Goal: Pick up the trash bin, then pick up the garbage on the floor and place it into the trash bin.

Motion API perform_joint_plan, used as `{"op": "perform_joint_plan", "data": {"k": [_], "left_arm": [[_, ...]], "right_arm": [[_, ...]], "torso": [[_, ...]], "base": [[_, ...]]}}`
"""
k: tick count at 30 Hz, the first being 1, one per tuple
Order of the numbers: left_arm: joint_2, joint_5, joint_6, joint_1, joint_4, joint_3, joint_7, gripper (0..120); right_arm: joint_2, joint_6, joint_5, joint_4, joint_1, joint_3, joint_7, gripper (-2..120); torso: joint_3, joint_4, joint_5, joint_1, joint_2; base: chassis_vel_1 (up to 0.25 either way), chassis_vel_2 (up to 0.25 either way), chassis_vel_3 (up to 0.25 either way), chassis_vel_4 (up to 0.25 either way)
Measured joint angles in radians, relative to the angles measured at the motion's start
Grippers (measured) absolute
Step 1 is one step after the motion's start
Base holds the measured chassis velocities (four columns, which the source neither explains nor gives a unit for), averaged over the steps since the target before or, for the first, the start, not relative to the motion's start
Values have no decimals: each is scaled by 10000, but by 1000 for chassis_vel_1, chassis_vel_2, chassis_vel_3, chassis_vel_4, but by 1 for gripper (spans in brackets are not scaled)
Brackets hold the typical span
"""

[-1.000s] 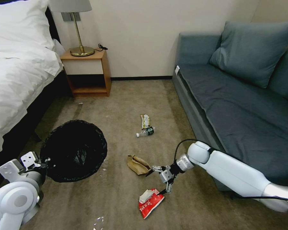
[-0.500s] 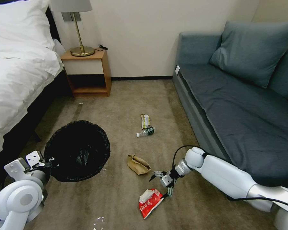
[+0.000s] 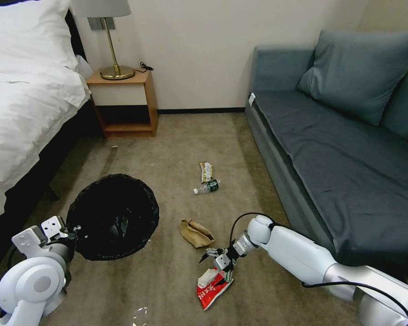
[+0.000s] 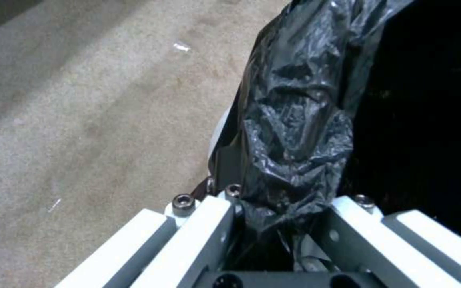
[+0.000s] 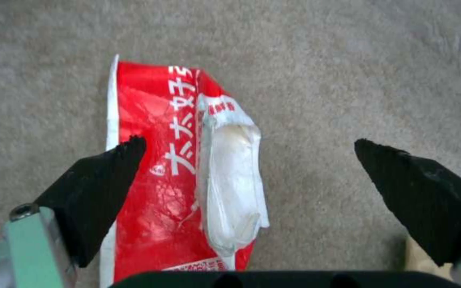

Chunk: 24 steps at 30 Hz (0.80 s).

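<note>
Red-and-white snack packet (image 3: 214, 287) seen on carpet (image 3: 177, 140), straddled by spread fingers of right end effector (image 3: 215, 265). Trash bin (image 3: 114, 216) rim clamped by left end effector (image 3: 72, 231). Tan paper bag (image 3: 195, 232), bottle (image 3: 206, 186), wrapper (image 3: 206, 171) scattered beyond.

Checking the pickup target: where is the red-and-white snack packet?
Head view: red-and-white snack packet lies on the carpet under the open right gripper, nearest the tan paper bag.

Glossy black bin liner (image 3: 113, 217), red-and-white packet (image 3: 213, 289) with white lettering, tan paper bag (image 3: 195, 233), green-labelled clear bottle (image 3: 207, 186), yellow-brown wrapper (image 3: 206, 171), beige carpet (image 3: 177, 145), grey-blue sofa (image 3: 340, 154)
</note>
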Motion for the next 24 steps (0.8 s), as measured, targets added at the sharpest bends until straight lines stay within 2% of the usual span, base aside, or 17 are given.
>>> {"op": "perform_joint_plan", "data": {"k": [7, 21, 22, 23, 24], "left_arm": [[-37, 3, -10, -66, -17, 222, -46, 1], [-76, 4, -30, 32, -252, 246, -93, 1], [-81, 9, -32, 47, -280, 253, -94, 1], [-83, 17, -36, 69, -322, 273, -104, 1], [-83, 17, -36, 69, -322, 273, -104, 1]], "right_arm": [[124, 214, -445, -472, -114, 267, 106, 100], [577, 503, -1180, -1278, -225, 683, 420, 99], [586, 510, -1252, -1308, -242, 722, 428, 99], [596, 531, -1341, -1359, -305, 818, 454, 90], [596, 531, -1341, -1359, -305, 818, 454, 90]], "torso": [[0, -2, -2, 0, 1], [0, 1, 0, 0, 0], [0, 1, 0, 0, 1], [0, 1, 0, 0, 1], [0, 1, 0, 0, 1]], "base": [[0, 0, 0, 0], [0, 0, 0, 0], [0, 0, 0, 0], [0, 0, 0, 0], [0, 0, 0, 0]]}}
